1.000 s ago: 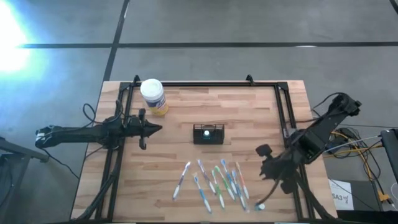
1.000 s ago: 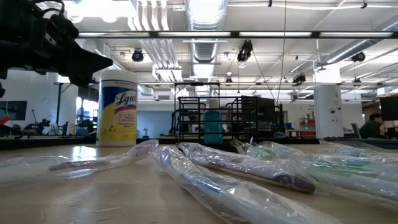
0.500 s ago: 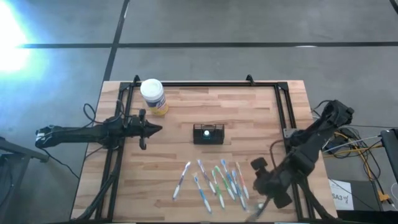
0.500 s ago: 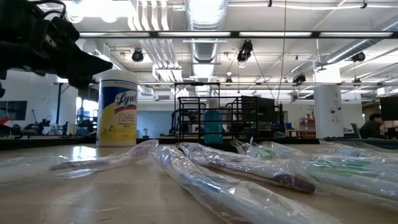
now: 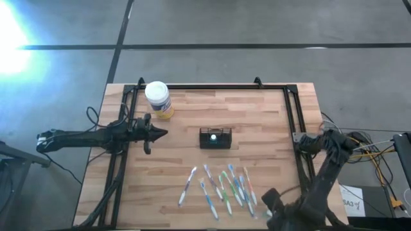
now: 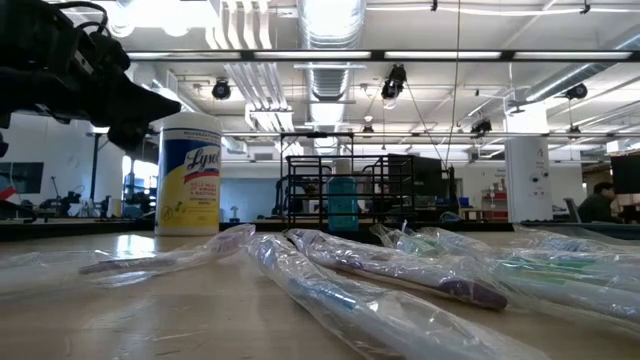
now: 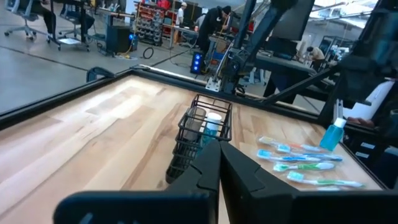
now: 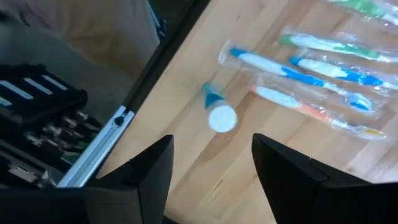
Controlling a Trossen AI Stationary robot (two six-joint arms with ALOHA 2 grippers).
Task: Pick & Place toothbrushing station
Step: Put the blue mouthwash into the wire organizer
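The toothbrushing station point(image 5: 215, 138) is a small black wire holder that stands on its base at the table's middle. It also shows in the left wrist view point(image 7: 202, 130) and the low view point(image 6: 340, 190), with a blue and white item inside. My left gripper point(image 5: 158, 133) is shut and empty, level above the table, left of the holder and pointing at it point(image 7: 217, 165). My right gripper point(image 5: 273, 204) is open and empty at the table's near right. It points down over a small white-capped blue bottle point(image 8: 217, 115), clear of it.
Several wrapped toothbrushes point(image 5: 221, 186) lie on the table near the front edge, close to my right gripper point(image 8: 311, 71). A white-lidded yellow wipes jar point(image 5: 158, 99) stands at the far left. A black frame rail point(image 8: 134, 109) runs along the table's right side.
My right gripper has moved toward the table's near edge, from beside the toothbrushes to the near right corner. My left gripper and the holder have kept still.
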